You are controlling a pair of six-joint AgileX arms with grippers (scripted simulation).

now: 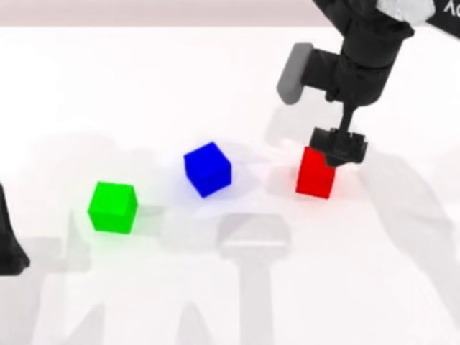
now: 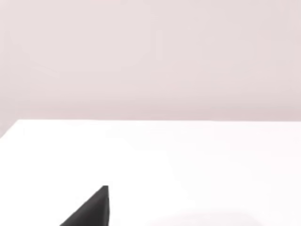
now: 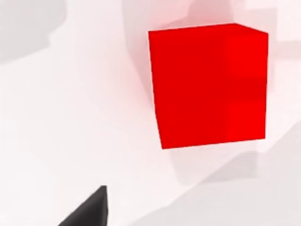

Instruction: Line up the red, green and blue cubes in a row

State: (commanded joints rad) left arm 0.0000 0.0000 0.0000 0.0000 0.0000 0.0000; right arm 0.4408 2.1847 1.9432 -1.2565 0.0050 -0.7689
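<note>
Cubes already sit in a rough row, green cube at 9 o'clock, blue cube centre, red cube at 3 o'clock; I cannot tell the right gripper's finger state above red, left arm parked at 9 o'clock.

White table bears green cube, blue cube, red cube.

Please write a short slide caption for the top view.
Right gripper at the red cube; blue cube and green cube wait to its left.
</note>
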